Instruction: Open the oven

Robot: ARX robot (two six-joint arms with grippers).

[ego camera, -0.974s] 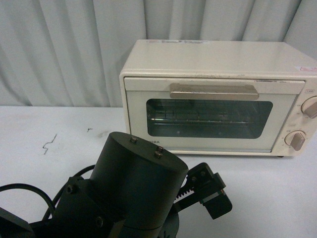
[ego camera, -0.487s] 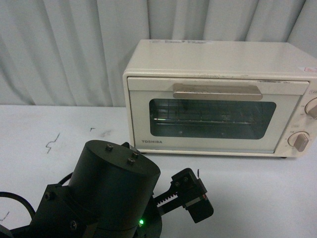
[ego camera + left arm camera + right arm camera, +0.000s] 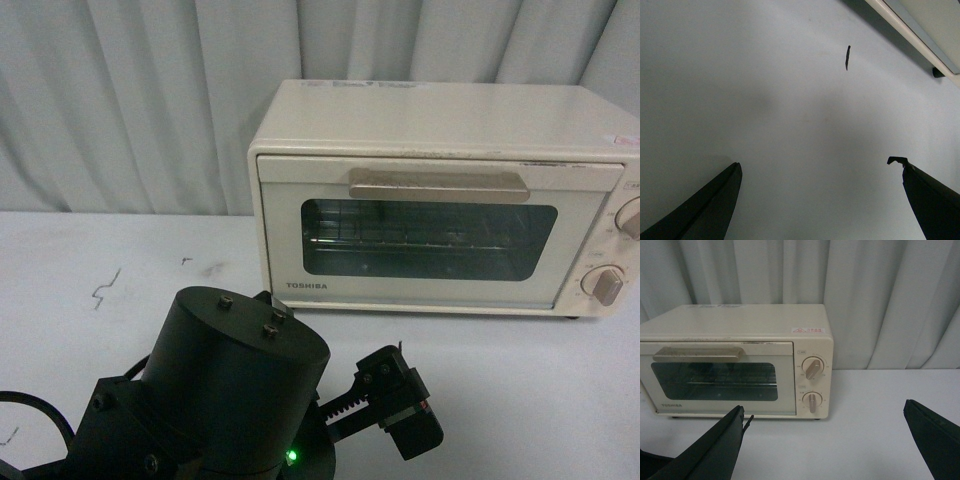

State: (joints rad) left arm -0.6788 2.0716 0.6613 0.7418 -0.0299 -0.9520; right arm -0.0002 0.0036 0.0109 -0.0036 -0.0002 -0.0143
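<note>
The cream-white TOSHIBA oven [image 3: 440, 120] stands at the back right of the white table, its glass door shut. The wide beige bar handle [image 3: 437, 186] runs along the door's top, and a wire rack shows behind the glass. My left arm [image 3: 240, 390] fills the near foreground, short of the oven, with one finger [image 3: 408, 415] sticking out to the right. The left gripper [image 3: 817, 162] is open over bare table, with the oven's bottom edge [image 3: 920, 30] far ahead. In the right wrist view the oven [image 3: 740, 325] and handle [image 3: 698, 354] lie well beyond the open right gripper [image 3: 824, 407].
A pale pleated curtain [image 3: 130, 100] hangs close behind the oven. Two beige knobs [image 3: 812, 367] sit on the oven's right panel. Small dark marks [image 3: 103, 290] dot the table at left, and one mark [image 3: 847, 57] lies ahead of the left gripper. A black cable [image 3: 40, 410] loops at bottom left.
My left arm has sunk lower and drawn back from the oven, then edged slightly right. The oven door has stayed shut.
</note>
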